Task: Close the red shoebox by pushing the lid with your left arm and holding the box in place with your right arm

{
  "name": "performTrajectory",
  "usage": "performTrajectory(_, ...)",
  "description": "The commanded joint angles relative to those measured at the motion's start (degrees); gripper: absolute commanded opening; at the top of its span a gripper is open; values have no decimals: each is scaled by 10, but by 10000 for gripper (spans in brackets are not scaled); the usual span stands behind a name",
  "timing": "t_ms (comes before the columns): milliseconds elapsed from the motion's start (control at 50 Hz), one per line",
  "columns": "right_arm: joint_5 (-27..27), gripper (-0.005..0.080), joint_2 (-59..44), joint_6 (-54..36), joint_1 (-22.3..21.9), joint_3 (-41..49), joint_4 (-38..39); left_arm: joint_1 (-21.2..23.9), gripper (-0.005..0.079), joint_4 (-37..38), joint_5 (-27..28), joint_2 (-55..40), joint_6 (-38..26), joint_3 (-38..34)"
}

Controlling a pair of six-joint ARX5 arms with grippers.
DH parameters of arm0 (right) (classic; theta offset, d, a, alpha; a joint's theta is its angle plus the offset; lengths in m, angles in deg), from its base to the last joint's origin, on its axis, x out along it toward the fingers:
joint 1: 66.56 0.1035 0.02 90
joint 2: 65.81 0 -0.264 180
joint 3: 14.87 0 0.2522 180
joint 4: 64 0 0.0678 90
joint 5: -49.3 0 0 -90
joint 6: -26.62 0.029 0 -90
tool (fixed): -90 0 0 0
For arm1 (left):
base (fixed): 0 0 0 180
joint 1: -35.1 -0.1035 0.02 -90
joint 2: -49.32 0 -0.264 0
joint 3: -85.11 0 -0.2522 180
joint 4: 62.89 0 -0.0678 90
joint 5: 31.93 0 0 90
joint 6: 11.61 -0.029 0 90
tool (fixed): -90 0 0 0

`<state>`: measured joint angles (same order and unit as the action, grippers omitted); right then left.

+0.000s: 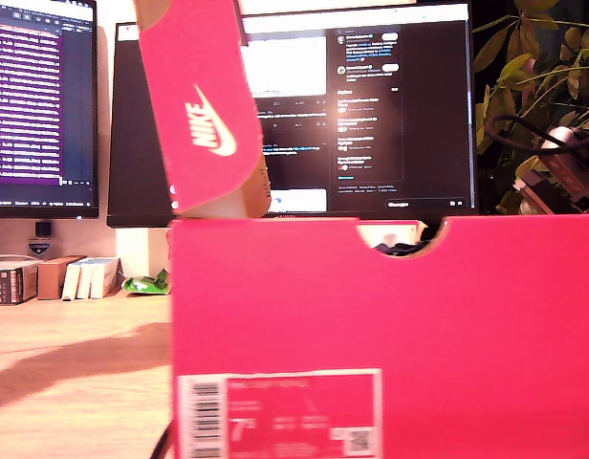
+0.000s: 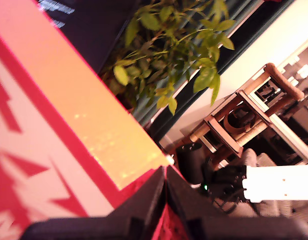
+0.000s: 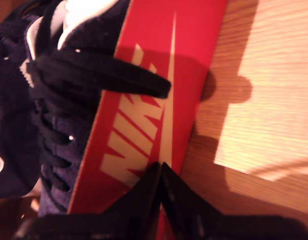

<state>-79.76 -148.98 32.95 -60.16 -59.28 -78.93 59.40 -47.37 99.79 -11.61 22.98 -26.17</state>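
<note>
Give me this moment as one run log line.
lid: raised | shoebox: open, shoe inside | first gripper: shut | second gripper: shut

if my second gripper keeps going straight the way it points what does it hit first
Most likely the red shoebox wall: my second gripper, fingertips together, sits right at it. The dark shoe lies inside beside that line; depth is unclear.

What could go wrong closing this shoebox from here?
The lid stands nearly upright above the box; a hard push could slam it or slide the box along the wooden table. The black laces of the dark shoe lie over the box wall and might get pinched under the lid. Both my first gripper and my second gripper look shut, so holding relies on pressing alone.
</note>
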Motion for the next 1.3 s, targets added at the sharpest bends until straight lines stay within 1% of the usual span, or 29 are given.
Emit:
performTrajectory(0, -9, -12, -6, -2, 11, -4, 7, 17, -19, -18, -7, -10, 1, -16)
performTrajectory(240, -9, -12, -6, -2, 11, -5, 7, 75, -19, -68, -48, -39, 0, -16)
performTrajectory(460, -9, -12, -6, -2, 11, -10, 9, 133, -19, -140, -72, -98, -1, -16)
performTrajectory(520, -9, -12, -6, -2, 11, -11, 9, 145, -19, -182, -81, -114, -8, -16)
performTrajectory(640, -6, -12, -6, -4, 7, -11, 9, 162, -19, -325, -98, -123, -51, -16)
performTrajectory(680, 4, -12, -6, -12, 5, -11, 9, 164, -19, -376, -105, -121, -81, -13)
performTrajectory(740, 32, -12, -6, -24, 0, -11, 9, 163, -19, -405, -116, -114, -102, -6)
performTrajectory(820, 81, -12, -6, -43, -12, -11, 6, 160, -19, -386, -126, -103, -106, 1)
performTrajectory(920, 135, -12, -6, -62, -31, -11, 4, 148, -19, -328, -126, -87, -111, 1)
performTrajectory(960, 150, -12, -6, -67, -38, -11, 5, 144, -19, -302, -126, -79, -138, 1)
performTrajectory(1000, 163, -12, -5, -68, -46, -11, 5, 141, -19, -282, -127, -71, -144, 1)
performTrajectory(1020, 170, -12, -5, -68, -51, -12, 5, 140, -19, -272, -128, -67, -164, 1)
performTrajectory(1040, 173, -12, -5, -68, -55, -13, 5, 139, -19, -263, -129, -63, -166, 1)
performTrajectory(1100, 165, -12, -5, -68, -68, -19, 0, 138, -19, -236, -134, -51, -172, 1)
performTrajectory(1160, 138, -12, -3, -65, -75, -29, -11, 135, -19, -210, -135, -42, -171, 1)
performTrajectory(1280, 94, -12, 9, -58, -76, -63, -33, 118, -19, -155, -135, -28, -171, 1)
